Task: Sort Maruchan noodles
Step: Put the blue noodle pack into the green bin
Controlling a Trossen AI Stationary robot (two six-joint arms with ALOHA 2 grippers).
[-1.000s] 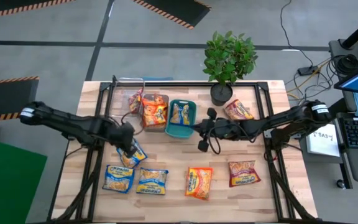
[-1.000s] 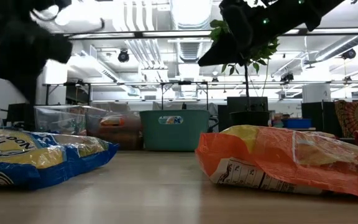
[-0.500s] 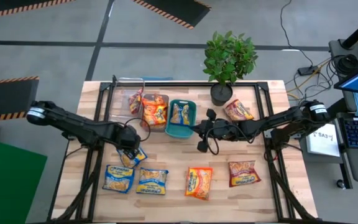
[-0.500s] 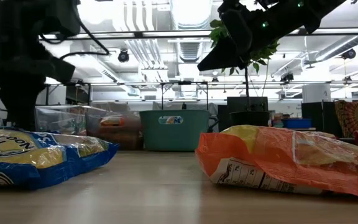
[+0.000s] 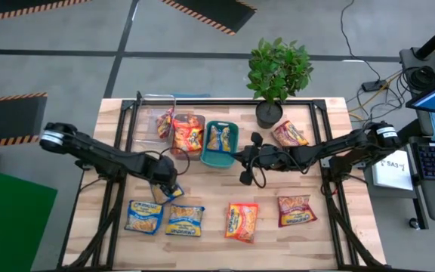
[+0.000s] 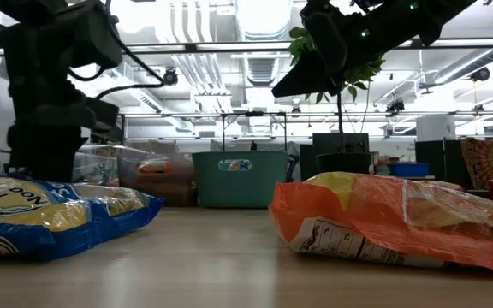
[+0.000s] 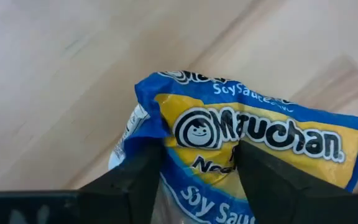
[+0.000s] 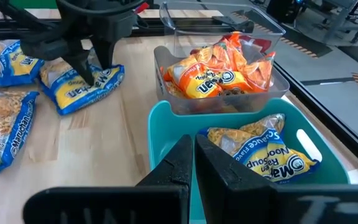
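The blue-and-yellow soy sauce packet (image 7: 241, 155) lies flat on the wooden table (image 5: 210, 193), towards eight o'clock from the table's middle, and the left gripper (image 5: 167, 186) stands right over it with its two dark fingers (image 7: 135, 180) spread apart, one on either side of the wrapper's near end, not clamped on it; whether the fingertips touch the plastic cannot be told. In the right wrist view the same packet (image 8: 86, 87) shows under that gripper, angled on the wood. Just at seven o'clock of it, along the table's near edge, lie two more blue packets (image 5: 144, 215) (image 5: 185, 220) side by side, then an orange packet (image 5: 242, 221) at six o'clock and a red packet (image 5: 296, 209) at five o'clock. A further red packet (image 5: 289, 134) rests at two o'clock, just beside the pot of the potted plant (image 5: 278, 72). At twelve o'clock three bins stand in a row: the clear bin (image 5: 155, 113) with one packet showing in it, the grey bin (image 8: 222, 102) piled with orange packets (image 8: 210, 78), and the teal bin (image 8: 166, 124) holding a blue-and-yellow soy sauce packet (image 8: 266, 152). The right gripper (image 5: 245, 157) hangs above the table just at three o'clock of the teal bin, its fingers (image 8: 185, 162) pressed together and holding nothing. In the low view a blue packet (image 6: 50, 214) and the orange one (image 6: 383, 218) fill the foreground.
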